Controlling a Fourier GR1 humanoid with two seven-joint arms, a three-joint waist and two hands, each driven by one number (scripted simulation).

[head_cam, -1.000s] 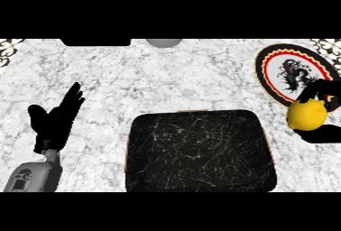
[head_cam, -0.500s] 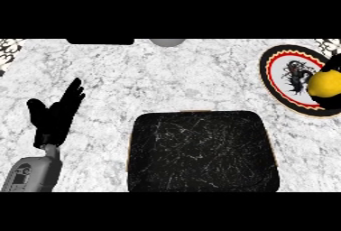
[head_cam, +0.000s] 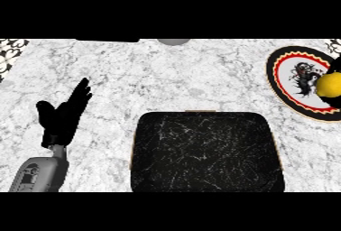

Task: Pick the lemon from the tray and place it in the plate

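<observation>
Head view: lemon (head_cam: pixel 329 85) sits over the plate (head_cam: pixel 286 83) at the right edge, well clear of the dark tray (head_cam: pixel 206 153). Right hand (head_cam: pixel 335 67) barely shows beside it; cannot tell its fingers. Left hand (head_cam: pixel 63 117) rests open, fingers up, at left. Risk: released near the rim, the round lemon could roll off onto the counter (head_cam: pixel 166 76).

Kitchen, judging by white marble counter (head_cam: pixel 200 76), black tray (head_cam: pixel 203 153) on counter, patterned plate (head_cam: pixel 296 83) right of tray.
</observation>
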